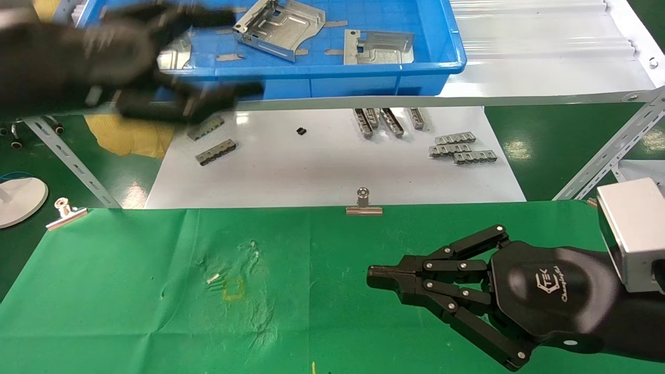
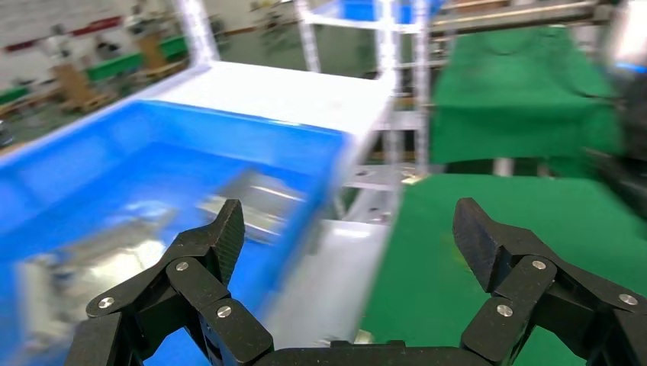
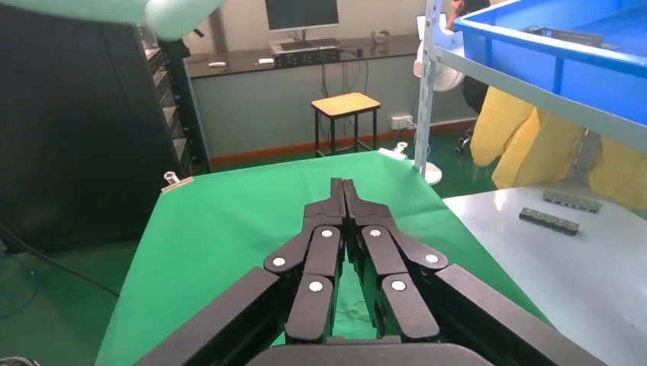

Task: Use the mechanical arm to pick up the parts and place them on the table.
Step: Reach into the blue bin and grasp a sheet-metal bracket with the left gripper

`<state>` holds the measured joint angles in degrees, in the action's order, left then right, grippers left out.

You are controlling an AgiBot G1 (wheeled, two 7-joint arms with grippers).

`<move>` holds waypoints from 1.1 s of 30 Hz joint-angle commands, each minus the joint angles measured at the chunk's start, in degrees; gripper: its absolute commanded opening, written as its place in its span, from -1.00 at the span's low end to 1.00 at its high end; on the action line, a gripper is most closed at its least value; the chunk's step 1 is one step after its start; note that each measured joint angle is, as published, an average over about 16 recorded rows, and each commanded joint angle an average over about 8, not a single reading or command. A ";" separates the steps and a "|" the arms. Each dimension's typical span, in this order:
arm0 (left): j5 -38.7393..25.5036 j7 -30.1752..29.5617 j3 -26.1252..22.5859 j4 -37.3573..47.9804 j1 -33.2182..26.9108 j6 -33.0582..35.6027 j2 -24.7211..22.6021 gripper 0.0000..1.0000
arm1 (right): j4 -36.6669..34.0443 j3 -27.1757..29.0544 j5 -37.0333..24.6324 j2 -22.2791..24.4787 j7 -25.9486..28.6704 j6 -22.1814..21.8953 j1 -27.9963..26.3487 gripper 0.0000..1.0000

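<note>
The green surface (image 1: pixel 130 291) fills the lower frame, bare of parts. Across the top sits the blue tray (image 1: pixel 441 47), holding the parts (image 1: pixel 280 26). The left gripper (image 1: pixel 208 98), blurred at upper left by the tray's front wall, has its jaws spread wide and empty; it risks clipping that wall or pinching a plate by a flange, letting it slip. The right gripper (image 1: pixel 376 275), jaws closed on nothing, idles lower right.
</note>
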<state>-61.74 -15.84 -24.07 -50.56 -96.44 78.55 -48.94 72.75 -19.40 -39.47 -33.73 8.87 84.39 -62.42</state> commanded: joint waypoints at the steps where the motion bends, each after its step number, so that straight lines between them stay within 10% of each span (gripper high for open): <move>1: -3.96 -0.99 -2.19 5.58 -6.07 -0.50 -3.29 1.00 | 0.00 0.00 0.00 0.00 0.00 0.00 0.00 -1.00; 7: -15.65 -1.91 -8.00 25.56 -17.69 -11.68 -14.40 0.92 | 0.00 -0.01 0.01 0.00 0.00 0.00 0.00 -1.00; 11: -20.32 -2.14 -10.21 35.00 -21.44 -20.13 -20.04 -0.02 | 0.00 -0.01 0.01 0.00 -0.01 0.00 0.00 -0.78; 15: -23.05 -2.64 -11.81 40.97 -23.41 -24.09 -23.47 -0.95 | 0.00 -0.02 0.01 0.01 -0.01 -0.01 0.00 0.22; 19: -24.54 -2.78 -12.82 44.37 -24.59 -24.73 -25.18 -1.00 | 0.00 -0.02 0.01 0.01 -0.01 -0.01 -0.01 1.00; 33: -26.23 0.04 -14.04 47.42 -26.11 -24.69 -26.78 -1.00 | 0.00 -0.04 0.02 0.01 -0.02 -0.01 -0.01 1.00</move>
<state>-87.89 -15.95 -38.05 -3.15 -122.38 53.77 -75.68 72.75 -19.43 -39.45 -33.72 8.85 84.37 -62.43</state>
